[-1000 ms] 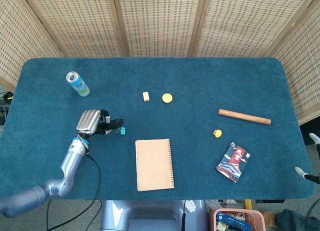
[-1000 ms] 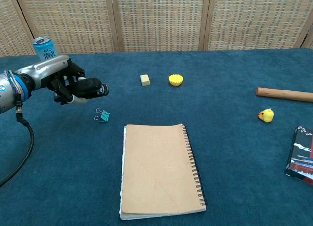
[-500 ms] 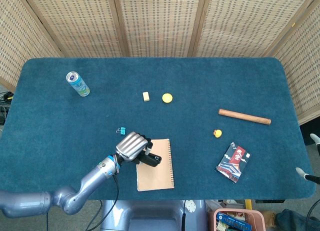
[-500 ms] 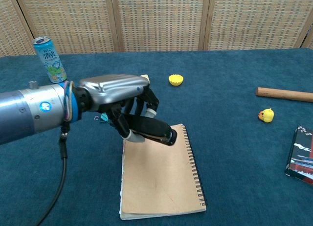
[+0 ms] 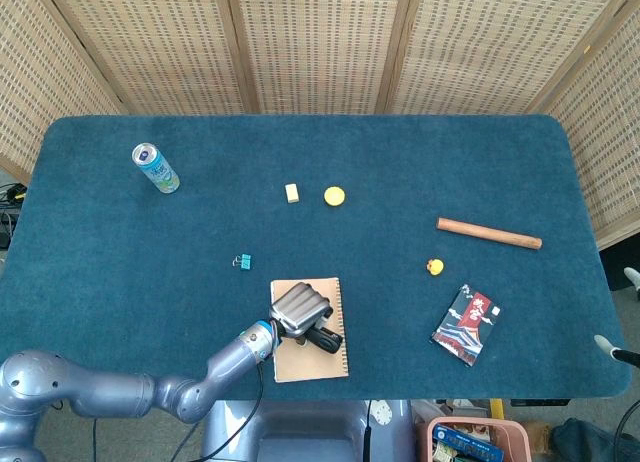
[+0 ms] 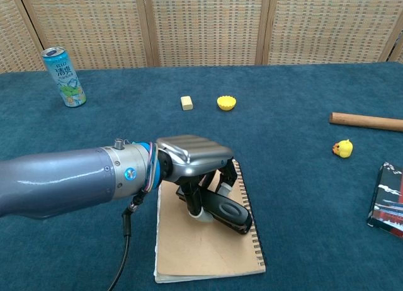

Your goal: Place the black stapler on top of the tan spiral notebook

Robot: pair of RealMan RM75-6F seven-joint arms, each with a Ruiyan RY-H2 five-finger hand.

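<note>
My left hand (image 5: pixel 299 308) (image 6: pixel 192 157) holds the black stapler (image 5: pixel 322 337) (image 6: pixel 224 213) over the tan spiral notebook (image 5: pixel 311 357) (image 6: pixel 204 252), fingers wrapped around its rear end. The stapler's front end points down to the right and sits on or just above the notebook's cover; contact is hard to judge. The notebook lies flat near the table's front edge, its spiral along the right side, and my hand and forearm hide most of its upper half. The right hand shows only at the right edge of the head view.
A blue binder clip (image 5: pixel 242 261) lies left of the notebook. A drink can (image 5: pixel 156 168) (image 6: pixel 63 77) stands far left. An eraser (image 5: pixel 292 193) (image 6: pixel 186 102), yellow cup (image 5: pixel 335 195) (image 6: pixel 227 102), wooden rod (image 5: pixel 488 233) (image 6: pixel 366 121), yellow duck (image 5: pixel 435 267) (image 6: pixel 342 148) and dark packet (image 5: pixel 467 325) (image 6: pixel 387 200) lie further off.
My left hand carried the stapler from beside the binder clip rightward and toward the table's front, then lowered it over the notebook's middle.
</note>
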